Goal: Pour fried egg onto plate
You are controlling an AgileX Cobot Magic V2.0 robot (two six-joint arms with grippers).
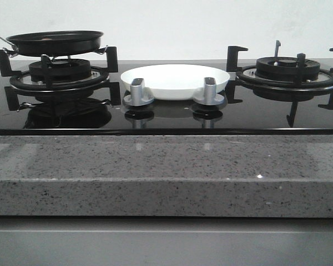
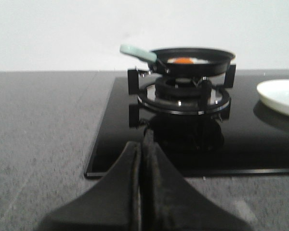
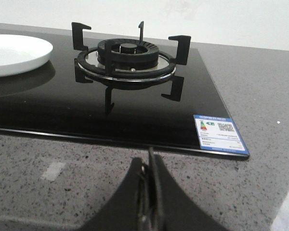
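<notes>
Both claws are closed on nothing: the left claw (image 2: 142,159) and right claw (image 3: 149,173) hang over the grey tabletop (image 2: 43,134). The fried egg (image 2: 185,60) lies in the black pan (image 2: 192,60), well apart from the left claw; the plate (image 1: 175,80) sits empty.

Knobs (image 1: 139,91) (two) fronting plate (image 1: 175,77)

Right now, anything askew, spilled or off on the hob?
Nothing stands out. The pan sits level on the left burner with the fried egg inside; the plate sits empty between the burners. No spills.
</notes>
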